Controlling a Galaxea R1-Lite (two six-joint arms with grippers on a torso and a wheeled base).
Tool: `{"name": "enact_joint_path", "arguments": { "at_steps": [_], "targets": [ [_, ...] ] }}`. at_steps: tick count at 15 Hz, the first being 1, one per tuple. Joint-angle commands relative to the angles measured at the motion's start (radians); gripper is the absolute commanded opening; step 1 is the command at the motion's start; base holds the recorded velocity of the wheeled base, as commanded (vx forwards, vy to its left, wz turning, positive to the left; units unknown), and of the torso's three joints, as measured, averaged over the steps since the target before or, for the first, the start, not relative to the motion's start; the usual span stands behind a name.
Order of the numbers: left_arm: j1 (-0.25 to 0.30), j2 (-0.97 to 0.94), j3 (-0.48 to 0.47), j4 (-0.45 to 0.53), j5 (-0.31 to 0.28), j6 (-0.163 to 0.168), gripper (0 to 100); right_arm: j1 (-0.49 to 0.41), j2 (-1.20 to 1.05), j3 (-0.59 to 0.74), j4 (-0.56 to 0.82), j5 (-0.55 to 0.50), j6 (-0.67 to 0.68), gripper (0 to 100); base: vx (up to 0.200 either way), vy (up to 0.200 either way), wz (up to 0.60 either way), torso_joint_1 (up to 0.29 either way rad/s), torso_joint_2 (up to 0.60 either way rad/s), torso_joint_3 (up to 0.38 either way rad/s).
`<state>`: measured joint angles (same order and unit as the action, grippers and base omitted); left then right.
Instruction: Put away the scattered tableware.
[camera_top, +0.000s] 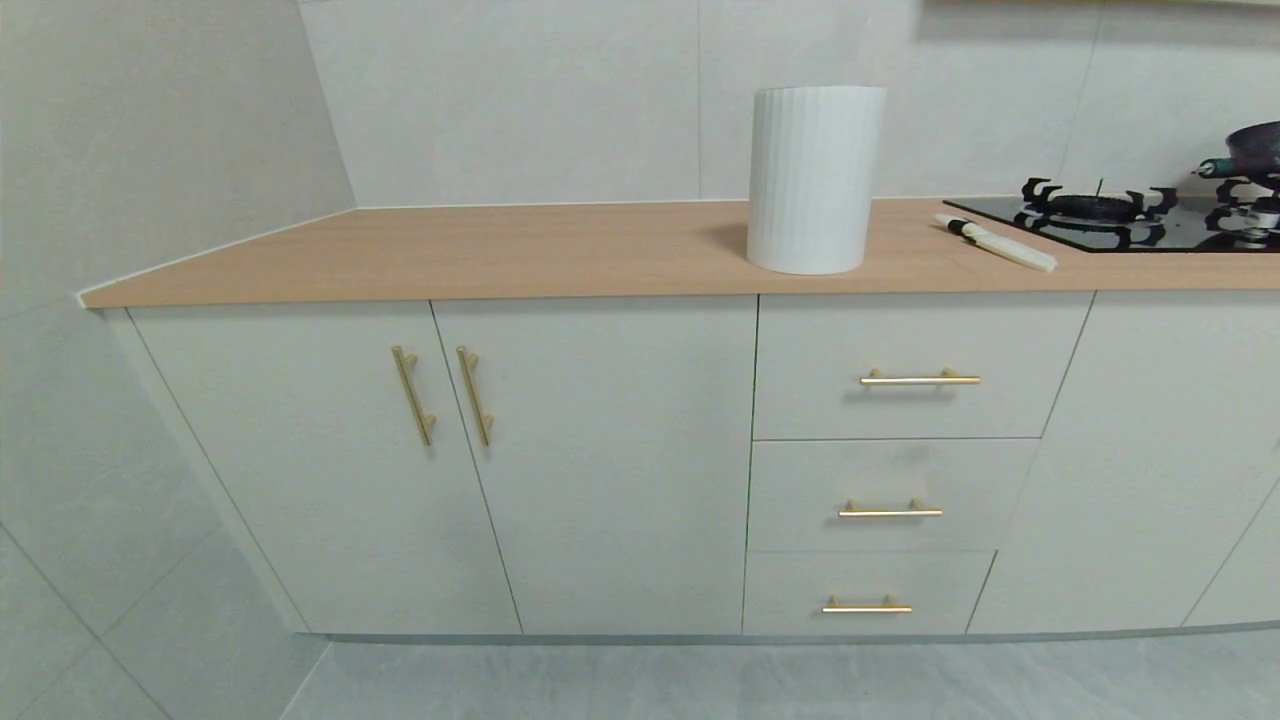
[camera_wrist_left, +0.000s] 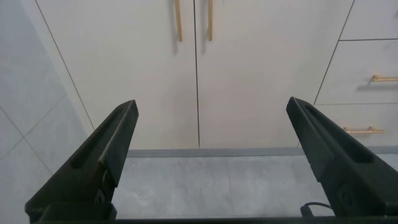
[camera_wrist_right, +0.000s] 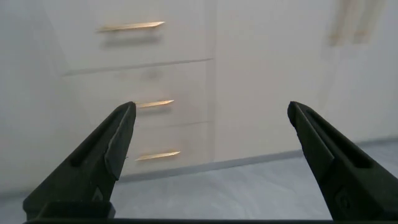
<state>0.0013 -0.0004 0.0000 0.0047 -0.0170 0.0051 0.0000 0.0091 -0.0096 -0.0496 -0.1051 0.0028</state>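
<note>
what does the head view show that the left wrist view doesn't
Head view adds the wooden countertop, with a white ribbed container and a pale utensil on it and the stove at its end. Left wrist view adds the left claw, open and empty, low in front of the cabinet. Both share the two cabinet doors with gold handles, the drawers beside them and the grey floor.

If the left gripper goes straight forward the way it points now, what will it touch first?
Probably the double cabinet doors, low down near their middle seam; the left gripper is open and nothing stands between. Depth is unclear.
</note>
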Motion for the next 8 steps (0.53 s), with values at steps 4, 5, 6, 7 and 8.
{"name": "enact_joint_path", "arguments": {
  "at_steps": [4,5,6,7,8],
  "targets": [
    [0.0,0.0,0.0,0.0,0.0,0.001,100,0.002,-0.009,0.01,-0.001,0.039,-0.001,100,0.0,0.0,0.0,0.0,0.0,0.0],
    [0.0,0.0,0.0,0.0,-0.001,0.01,100,0.002,-0.009,0.01,0.0,0.05,0.0,100,0.0,0.0,0.0,0.0,0.0,0.0],
    [0.0,0.0,0.0,0.0,-0.001,0.003,100,0.002,-0.008,0.01,-0.001,0.061,-0.001,100,0.0,0.0,0.0,0.0,0.0,0.0],
    [0.0,0.0,0.0,0.0,0.0,-0.002,100,0.002,-0.008,0.01,0.028,0.081,-0.007,100,0.0,0.0,0.0,0.0,0.0,0.0],
    [0.0,0.0,0.0,0.0,0.0,-0.002,100,0.002,-0.009,0.003,0.076,0.11,-0.012,100,0.0,0.0,0.0,0.0,0.0,0.0]
  ]
}}
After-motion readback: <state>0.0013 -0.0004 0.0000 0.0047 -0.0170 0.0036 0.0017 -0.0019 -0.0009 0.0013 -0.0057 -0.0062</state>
